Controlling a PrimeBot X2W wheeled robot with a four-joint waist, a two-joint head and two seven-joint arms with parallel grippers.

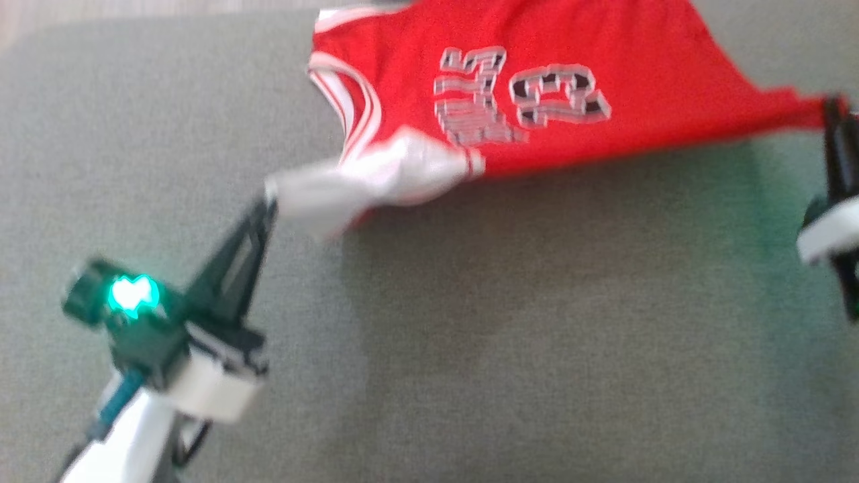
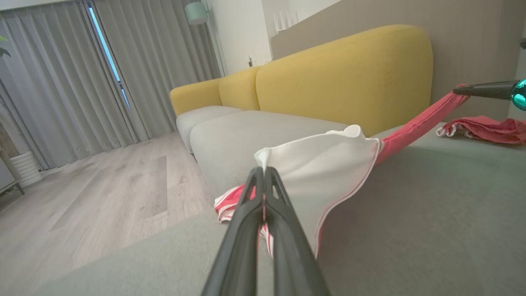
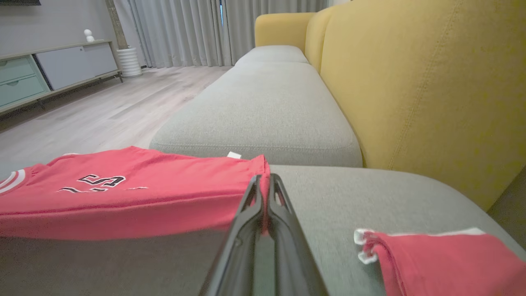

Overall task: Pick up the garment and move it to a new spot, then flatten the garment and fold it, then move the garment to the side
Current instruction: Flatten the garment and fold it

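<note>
Head view, and you've got the red jersey [image 1: 570, 87] strung out between both arms over the grey seat cushion [image 1: 470, 335]. Your left gripper [image 1: 268, 196] is pinched tight on the white corner [image 1: 362, 178] of the fabric at the near left, fingers together with cloth between them. Your right gripper [image 1: 831, 111], at the right edge of the picture, is clamped on a red corner, and that side is drawn out to a point. Between the two grips the near edge of the jersey is lifted off the cushion and throws a shadow beneath it. The number side faces up, and the far part runs out of the top of the picture. It's all blurred, so you can't read the print cleanly. On the left wrist view the white panel bunches at the fingertips and the red edge runs as a taut band across to the other gripper. A yellow backrest [image 2: 349, 74] stands behind, with wooden floor [image 2: 102, 193] and grey curtains [image 2: 61, 74] off to one side. On the right wrist view a second red garment [image 3: 444, 259] lies on the cushion near your right fingers, apart from the jersey.
</note>
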